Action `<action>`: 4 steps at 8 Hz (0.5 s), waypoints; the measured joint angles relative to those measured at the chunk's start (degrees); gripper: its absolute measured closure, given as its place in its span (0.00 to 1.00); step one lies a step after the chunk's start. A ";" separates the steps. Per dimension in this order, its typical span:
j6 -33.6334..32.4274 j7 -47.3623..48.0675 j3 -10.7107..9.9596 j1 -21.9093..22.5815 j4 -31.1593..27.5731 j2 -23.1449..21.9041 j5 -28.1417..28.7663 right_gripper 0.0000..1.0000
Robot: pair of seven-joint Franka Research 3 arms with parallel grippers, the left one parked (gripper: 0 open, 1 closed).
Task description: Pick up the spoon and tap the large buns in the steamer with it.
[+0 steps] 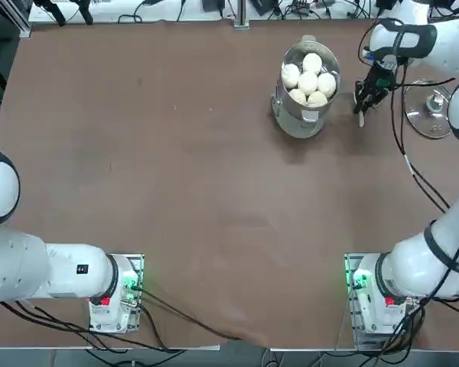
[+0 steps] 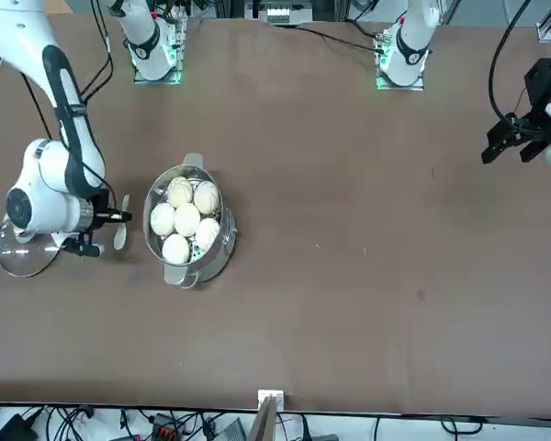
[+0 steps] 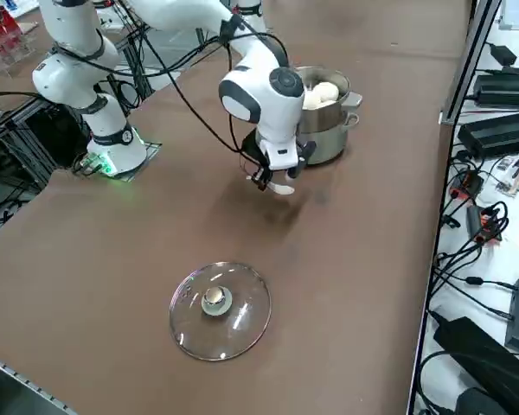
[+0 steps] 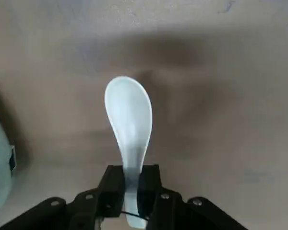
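A: You have a wide brown table [image 1: 176, 176] in front of you, cables along its far edge. What stands on it?

B: The biggest thing is the steamer [image 1: 306, 90], a shiny metal pot, uncovered. Its glass lid [image 3: 221, 309] lies flat on the table on the arm's other side, well apart from the pot.

A: And inside the pot?

B: Six white buns [image 1: 309, 79], packed together, tops showing near the rim.

A: Where is your right gripper [image 4: 129, 184]?

B: Just beside the steamer, between it and the lid, hanging low over the table. Its fingers are clamped on the handle of the spoon [image 4: 129, 125]; the bowl sticks out beyond them. In the side view the spoon looks clear of the table, though I can't be sure how far.

A: So which step are you on?

B: I judge the pickup done. The spoon is in hand, being put down now that tapping is over; spoon and pot are apart.

A: What does your next move call for?

B: You need to lower the spoon to the table beside the pot and let it go. The handle is short, so mind the fingers against the table.
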 joint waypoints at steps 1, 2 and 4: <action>0.67 -0.02 0.03 0.00 -0.02 0.89 0.00 0.82; 1.12 -0.05 0.07 0.00 -0.03 1.69 0.00 0.82; 1.63 -0.08 0.12 0.00 -0.02 2.70 0.00 0.82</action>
